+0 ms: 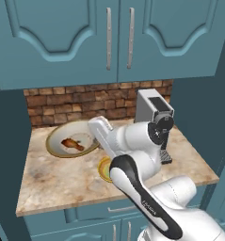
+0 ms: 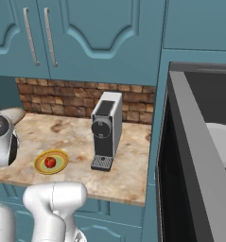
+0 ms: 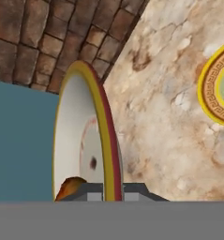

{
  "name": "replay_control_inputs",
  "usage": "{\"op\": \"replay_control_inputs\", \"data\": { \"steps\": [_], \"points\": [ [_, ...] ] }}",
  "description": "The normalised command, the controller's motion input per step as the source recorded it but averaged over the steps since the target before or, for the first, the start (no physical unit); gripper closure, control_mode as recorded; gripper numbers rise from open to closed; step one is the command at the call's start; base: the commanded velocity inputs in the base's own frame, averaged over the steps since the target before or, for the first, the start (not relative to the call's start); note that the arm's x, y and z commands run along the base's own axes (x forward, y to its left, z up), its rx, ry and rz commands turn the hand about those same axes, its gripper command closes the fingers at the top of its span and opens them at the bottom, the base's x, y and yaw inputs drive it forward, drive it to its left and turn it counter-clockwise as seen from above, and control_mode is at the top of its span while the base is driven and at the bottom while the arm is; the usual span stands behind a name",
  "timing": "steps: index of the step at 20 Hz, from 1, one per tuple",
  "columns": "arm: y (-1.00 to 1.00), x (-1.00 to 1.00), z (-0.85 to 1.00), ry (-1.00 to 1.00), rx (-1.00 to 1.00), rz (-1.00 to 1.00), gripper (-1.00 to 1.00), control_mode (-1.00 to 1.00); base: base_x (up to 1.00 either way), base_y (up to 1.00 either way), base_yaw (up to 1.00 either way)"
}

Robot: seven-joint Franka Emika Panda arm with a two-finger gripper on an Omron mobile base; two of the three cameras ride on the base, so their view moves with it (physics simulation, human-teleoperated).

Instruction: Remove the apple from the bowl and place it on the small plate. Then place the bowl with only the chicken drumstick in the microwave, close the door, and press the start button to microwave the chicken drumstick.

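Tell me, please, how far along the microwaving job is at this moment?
Done: the apple sits on the small plate, and the bowl holds only the chicken drumstick. In hand: the gripper is shut on the bowl's rim, the bowl looking tilted above the counter. Left: carry it into the microwave, whose door stands open, close that and press start.

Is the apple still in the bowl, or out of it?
Out: the apple sits on the small plate; the bowl holds the chicken drumstick.
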Motion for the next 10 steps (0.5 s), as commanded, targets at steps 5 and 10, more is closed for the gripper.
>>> {"op": "replay_control_inputs", "data": {
  "steps": [5, 10],
  "points": [
    [-0.83, -0.23, 0.36, 0.03, 0.09, -0.12, 1.00, -1.00, 0.00, 0.00, 0.00],
    [-0.71, -0.30, 0.01, 0.00, 0.12, -0.15, 1.00, -1.00, 0.00, 0.00, 0.00]
  ]
}}
